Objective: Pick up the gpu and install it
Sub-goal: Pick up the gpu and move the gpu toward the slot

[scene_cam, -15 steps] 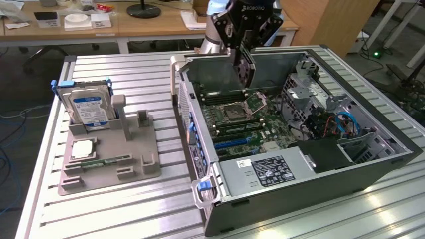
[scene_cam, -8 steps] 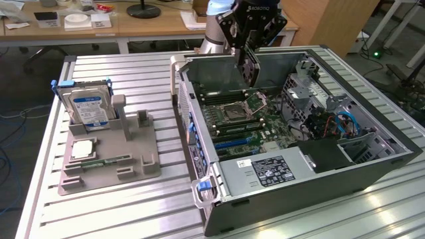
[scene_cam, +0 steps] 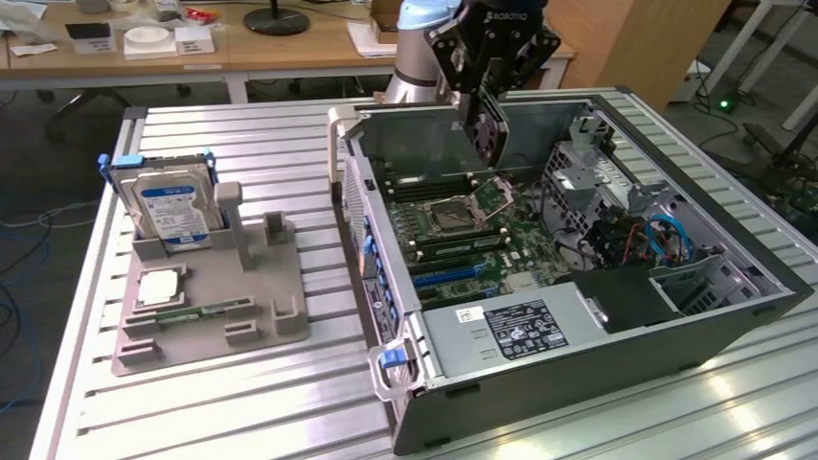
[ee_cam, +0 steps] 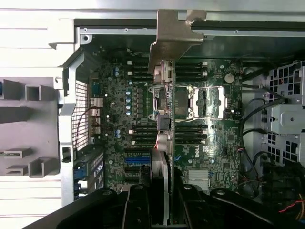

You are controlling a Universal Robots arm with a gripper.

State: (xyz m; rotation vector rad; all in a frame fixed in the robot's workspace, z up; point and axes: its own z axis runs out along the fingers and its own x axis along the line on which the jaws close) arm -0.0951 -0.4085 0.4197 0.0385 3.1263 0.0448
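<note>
Beside the open dark computer case [scene_cam: 576,383], on the exterior view's left: grey plastic holder [scene_cam: 211,321] on ribbed metal worktop [scene_cam: 230,402], carrying silver blue-labelled hard drive [scene_cam: 172,211]. Over the case's green motherboard [scene_cam: 511,235]: thin dark gpu card with silver end bracket [scene_cam: 489,129], hanging upright, clamped by the black gripper [scene_cam: 492,72] above it.

Our arm [scene_cam: 412,53] comes in from above with the wrist upright and the hand [scene_cam: 488,84] pointing straight down. Its two fingers [ee_cam: 137,207] are drawn partway in, clamped on both faces of the gpu [scene_cam: 492,134], which hangs on edge beneath them.
</note>
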